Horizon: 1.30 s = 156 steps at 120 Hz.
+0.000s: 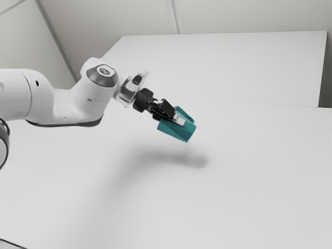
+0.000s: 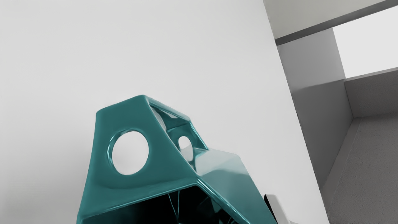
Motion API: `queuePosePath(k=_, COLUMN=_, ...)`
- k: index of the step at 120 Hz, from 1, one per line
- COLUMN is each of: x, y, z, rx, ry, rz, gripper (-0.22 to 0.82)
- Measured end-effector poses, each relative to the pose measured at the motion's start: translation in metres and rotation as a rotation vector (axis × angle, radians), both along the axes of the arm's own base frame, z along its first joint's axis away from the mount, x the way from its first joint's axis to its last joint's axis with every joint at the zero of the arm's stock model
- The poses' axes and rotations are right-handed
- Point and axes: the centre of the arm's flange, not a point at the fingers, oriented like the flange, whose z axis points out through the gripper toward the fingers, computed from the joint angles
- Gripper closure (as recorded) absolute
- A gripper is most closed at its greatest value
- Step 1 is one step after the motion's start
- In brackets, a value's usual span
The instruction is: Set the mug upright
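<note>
With the white, flat-topped table (image 1: pixel 249 181) as landmark, the teal, glossy, angular mug (image 1: pixel 175 132) is above it, tilted and apart from its surface, over a soft grey shadow (image 1: pixel 194 160). The black two-finger gripper (image 1: pixel 178 119) has its jaws closed about the mug, a pale fingertip (image 2: pixel 275 207) lying against the mug's side. I judge the step in hand to be righting the mug in the air. The next move calls for turning the wrist until the base faces the table, then lowering gently and letting go once it sits flat. Count: one mug, one gripper, one white robot arm (image 1: pixel 92 98).
</note>
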Motion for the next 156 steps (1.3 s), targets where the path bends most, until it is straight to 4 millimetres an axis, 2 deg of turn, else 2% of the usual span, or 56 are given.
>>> queuePosePath(k=13, x=-0.039, y=0.019, z=0.048, rx=0.137, ry=-0.066, rz=-0.048, gripper=0.77)
queuePosePath(k=18, x=-0.053, y=0.028, z=0.061, rx=0.205, ry=-0.083, rz=-0.067, gripper=0.78)
queuePosePath(k=25, x=-0.072, y=0.039, z=0.069, rx=0.304, ry=-0.092, rz=-0.092, gripper=0.78)
queuePosePath(k=35, x=-0.089, y=0.051, z=0.07, rx=0.446, ry=-0.089, rz=-0.128, gripper=0.78)
queuePosePath(k=59, x=-0.091, y=0.082, z=0.061, rx=0.725, ry=-0.077, rz=-0.172, gripper=0.78)
queuePosePath(k=77, x=-0.082, y=0.091, z=0.04, rx=0.84, ry=-0.065, rz=-0.184, gripper=0.79)
queuePosePath(k=101, x=-0.066, y=0.09, z=0.011, rx=0.913, ry=-0.08, rz=-0.18, gripper=0.79)
queuePosePath(k=129, x=-0.063, y=0.084, z=-0.021, rx=0.965, ry=-0.107, rz=-0.183, gripper=0.79)
queuePosePath(k=156, x=-0.073, y=0.083, z=-0.028, rx=0.985, ry=-0.124, rz=-0.169, gripper=0.79)
